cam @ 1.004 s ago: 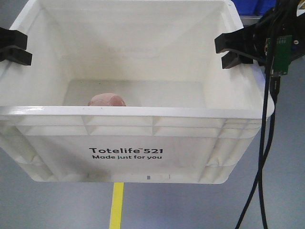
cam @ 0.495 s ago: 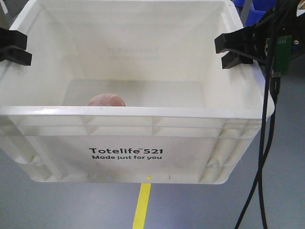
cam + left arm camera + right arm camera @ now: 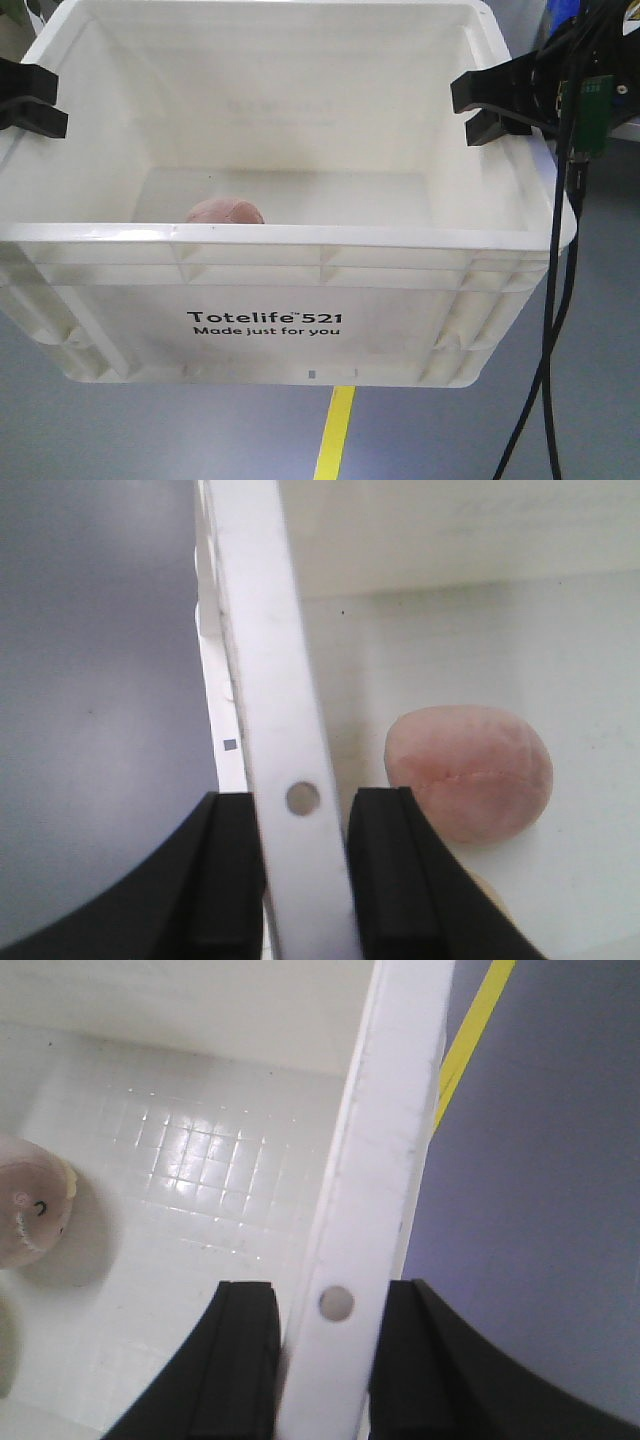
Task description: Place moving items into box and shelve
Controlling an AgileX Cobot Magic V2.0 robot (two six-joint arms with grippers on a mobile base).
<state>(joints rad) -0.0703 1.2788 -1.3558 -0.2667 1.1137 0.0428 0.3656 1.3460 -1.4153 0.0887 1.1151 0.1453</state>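
Note:
The box (image 3: pixel 262 322), a large white crate printed "Totelife 521", hangs above the floor between my two grippers. My left gripper (image 3: pixel 52 100) is shut on its left rim (image 3: pixel 270 630), with black fingers (image 3: pixel 225 870) either side of the wall. My right gripper (image 3: pixel 468 110) is shut on the right rim (image 3: pixel 390 1140) in the same way. One of the moving items (image 3: pixel 225 211), a rounded brownish-pink lump, lies on the box floor near the front left. This lump (image 3: pixel 468 770) sits just inside the left wall, and its edge (image 3: pixel 30 1215) shows far from the right wall.
Grey floor lies beneath the box, crossed by a yellow line (image 3: pixel 335 430) below its front right. Black cables (image 3: pixel 555 300) hang down the right side from the right arm, next to a green circuit board (image 3: pixel 592 115).
The yellow floor line has slid steadily to the right under the box. The box, the lump and both grippers keep the same places relative to each other.

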